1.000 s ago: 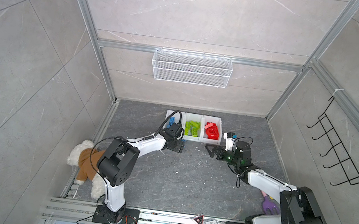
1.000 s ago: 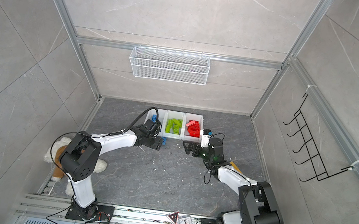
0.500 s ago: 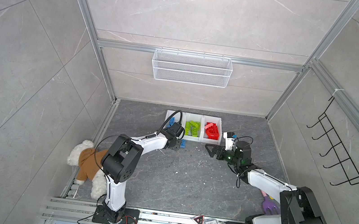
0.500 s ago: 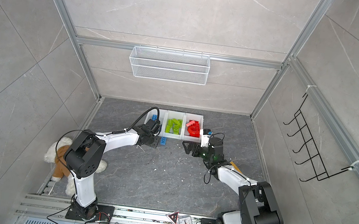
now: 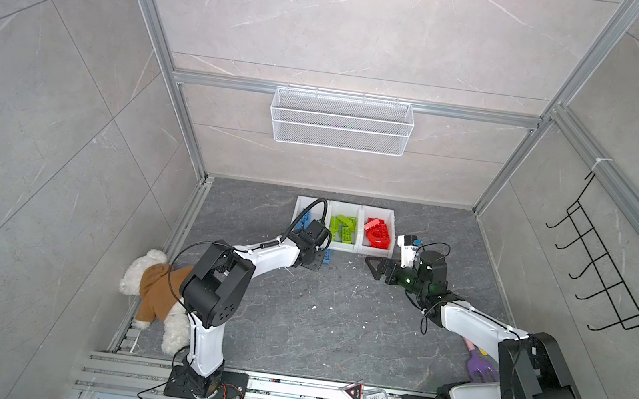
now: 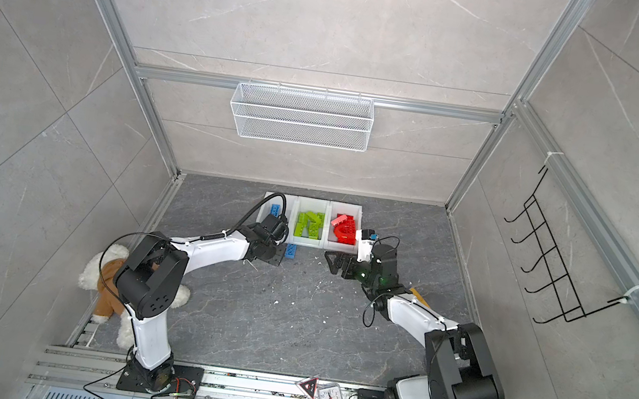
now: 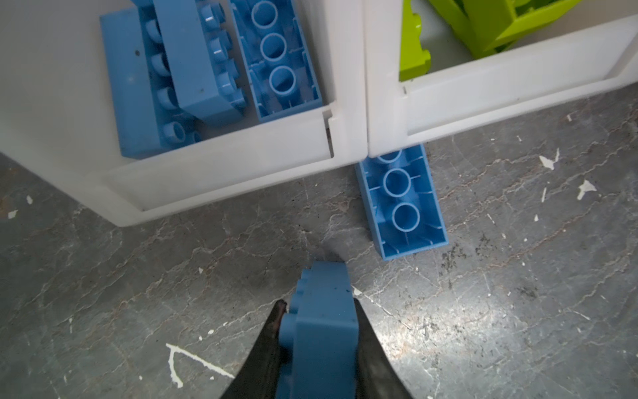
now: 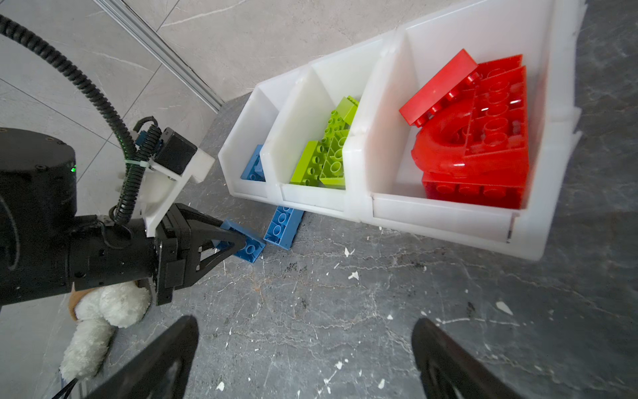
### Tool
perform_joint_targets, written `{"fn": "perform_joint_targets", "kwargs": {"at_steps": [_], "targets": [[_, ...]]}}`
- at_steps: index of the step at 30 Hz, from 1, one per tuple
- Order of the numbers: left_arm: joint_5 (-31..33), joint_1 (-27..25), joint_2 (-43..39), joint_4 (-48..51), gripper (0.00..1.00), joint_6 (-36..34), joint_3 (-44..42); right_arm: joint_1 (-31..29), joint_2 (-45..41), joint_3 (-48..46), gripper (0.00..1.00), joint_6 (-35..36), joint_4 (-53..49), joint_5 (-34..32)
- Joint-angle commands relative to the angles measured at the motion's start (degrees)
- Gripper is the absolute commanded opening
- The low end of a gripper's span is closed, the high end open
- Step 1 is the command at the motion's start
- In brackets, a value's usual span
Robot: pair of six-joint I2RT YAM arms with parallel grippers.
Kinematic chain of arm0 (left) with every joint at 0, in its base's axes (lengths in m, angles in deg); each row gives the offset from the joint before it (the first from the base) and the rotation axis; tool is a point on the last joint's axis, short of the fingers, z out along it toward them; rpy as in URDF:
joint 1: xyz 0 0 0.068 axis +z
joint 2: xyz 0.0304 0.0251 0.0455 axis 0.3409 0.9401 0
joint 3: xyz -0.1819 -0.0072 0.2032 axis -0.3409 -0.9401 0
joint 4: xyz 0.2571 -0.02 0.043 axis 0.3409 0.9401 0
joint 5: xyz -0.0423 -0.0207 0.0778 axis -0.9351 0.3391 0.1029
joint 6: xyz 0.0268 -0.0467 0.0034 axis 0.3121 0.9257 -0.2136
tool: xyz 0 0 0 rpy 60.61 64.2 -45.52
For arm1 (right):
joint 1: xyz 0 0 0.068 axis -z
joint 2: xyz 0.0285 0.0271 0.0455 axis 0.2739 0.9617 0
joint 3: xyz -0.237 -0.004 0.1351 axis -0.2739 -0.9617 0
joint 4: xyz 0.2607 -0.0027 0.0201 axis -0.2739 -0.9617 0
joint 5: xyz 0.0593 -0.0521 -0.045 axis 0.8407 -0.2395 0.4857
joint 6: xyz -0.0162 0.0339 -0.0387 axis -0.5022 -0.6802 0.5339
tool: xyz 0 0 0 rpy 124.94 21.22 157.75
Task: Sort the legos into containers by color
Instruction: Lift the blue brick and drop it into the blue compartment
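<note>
I have the left gripper (image 7: 319,311) pinched tight on a blue plastic lego brick (image 7: 324,331), low over the grey marbled table (image 7: 138,276). It sits just in front of three white plastic bins (image 5: 341,248) at the table's far edge, and I cannot tell whether the brick clears the surface. A second blue brick (image 7: 402,203) lies hollow side up on the table. One end is tucked under the front lip where the bin of blue bricks (image 7: 221,162) meets the bin of lime-green bricks (image 7: 518,93). The bin of red pieces (image 8: 438,214) stands at the right end. My right gripper (image 8: 303,323) hangs empty before it, jaws spread wide.
</note>
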Motion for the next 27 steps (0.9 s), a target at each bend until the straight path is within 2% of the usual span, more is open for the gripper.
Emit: {"fn": "perform_joint_targets", "kwargs": {"at_steps": [1,8,15,21,23,27], "targets": [[1.74,0.05,-5.5,2.98,0.22,0.21,2.17,0.05,0.32,1.23,0.98,1.17,-0.58,0.63],[-0.68,3.82,-5.98,4.79,0.22,-3.11,9.47,0.05,0.22,1.26,0.97,1.0,-0.61,0.45],[-3.49,8.33,2.82,6.3,0.21,-7.05,21.39,0.06,-0.68,1.04,0.97,1.44,-1.28,-0.39],[-6.9,9.61,8.94,5.5,0.21,-8.18,27.72,0.03,-0.74,1.16,0.97,1.61,-1.42,-0.52],[-6.83,9.8,10.7,5.8,0.22,-8.41,29.39,0.05,-0.75,1.12,0.97,1.7,-1.51,-0.52],[-6.32,10.39,13.13,6.21,0.32,-8.57,32.18,0.05,-1.09,1.03,0.97,1.83,-1.7,-0.69]]}}
